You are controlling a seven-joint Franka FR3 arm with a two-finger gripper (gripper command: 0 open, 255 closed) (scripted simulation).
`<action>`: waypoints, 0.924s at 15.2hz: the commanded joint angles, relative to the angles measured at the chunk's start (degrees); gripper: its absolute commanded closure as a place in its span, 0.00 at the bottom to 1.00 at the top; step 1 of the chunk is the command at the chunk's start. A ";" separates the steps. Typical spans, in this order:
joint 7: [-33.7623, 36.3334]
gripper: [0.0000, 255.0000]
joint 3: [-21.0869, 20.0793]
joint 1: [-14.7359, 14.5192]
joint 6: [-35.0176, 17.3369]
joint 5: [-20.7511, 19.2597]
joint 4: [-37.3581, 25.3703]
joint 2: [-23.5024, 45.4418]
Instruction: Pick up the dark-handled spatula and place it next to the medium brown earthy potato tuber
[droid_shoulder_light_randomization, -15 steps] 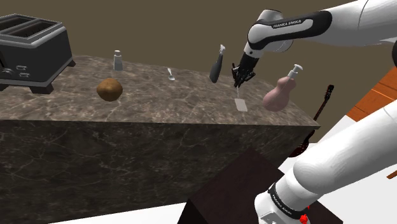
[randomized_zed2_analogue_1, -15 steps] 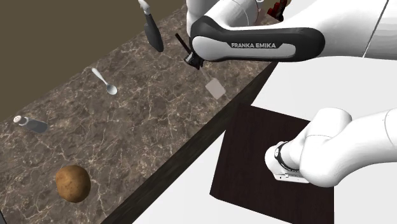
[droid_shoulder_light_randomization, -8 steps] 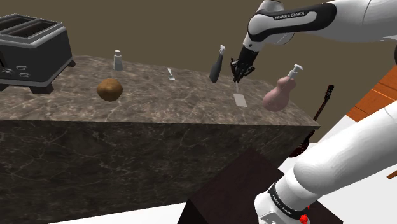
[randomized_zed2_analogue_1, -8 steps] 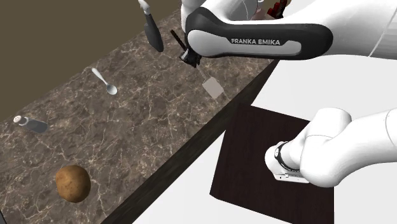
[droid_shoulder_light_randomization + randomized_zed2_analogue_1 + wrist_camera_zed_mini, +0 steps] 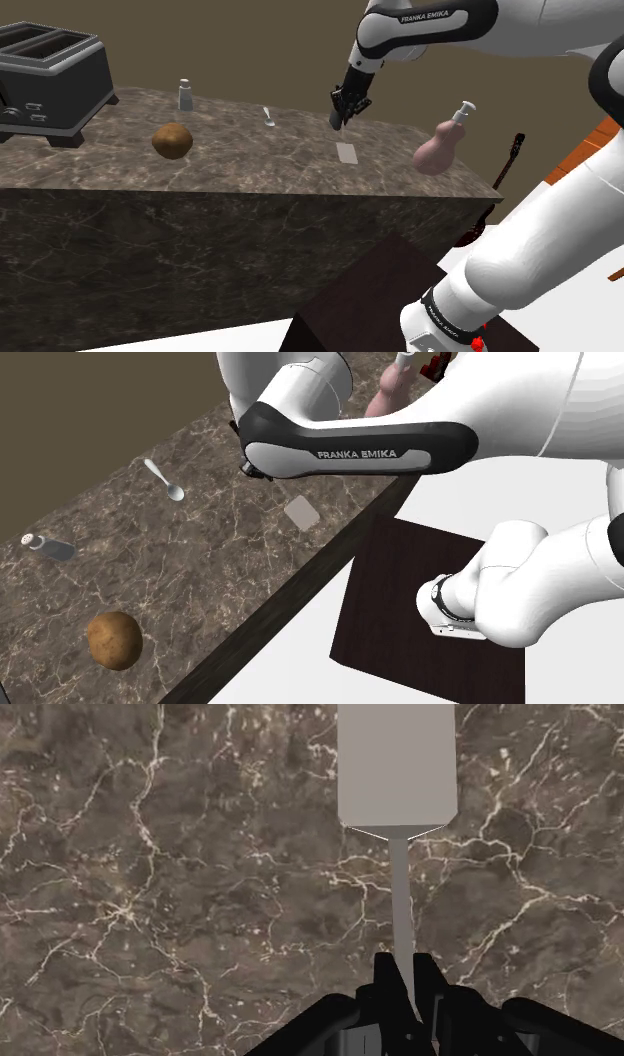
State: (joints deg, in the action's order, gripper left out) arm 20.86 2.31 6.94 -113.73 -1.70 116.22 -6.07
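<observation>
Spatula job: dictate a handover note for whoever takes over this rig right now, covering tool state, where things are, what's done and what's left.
Tool: shut on the spatula, clasping its thin stem. The pale blade hangs below, over the marble counter.
Potato: on the counter, well toward the shoulder view's left of the spatula, with a spoon lying in between.
Done: the spatula is grasped and picked up.
Left: carry it across to the potato, set it down beside the potato, and open the tool.
</observation>
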 commanded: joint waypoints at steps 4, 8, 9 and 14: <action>5.98 1.00 -3.19 -2.73 1.23 -0.09 -6.37 5.30; 10.62 1.00 -5.39 -5.05 2.65 -0.62 -12.82 10.49; 11.75 1.00 -5.88 -5.65 3.10 -0.81 -14.64 11.90; 17.11 1.00 -7.93 -8.89 6.05 -2.08 -25.20 19.76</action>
State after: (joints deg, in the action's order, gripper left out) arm 36.64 -5.16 -1.14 -108.47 -3.43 93.58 11.86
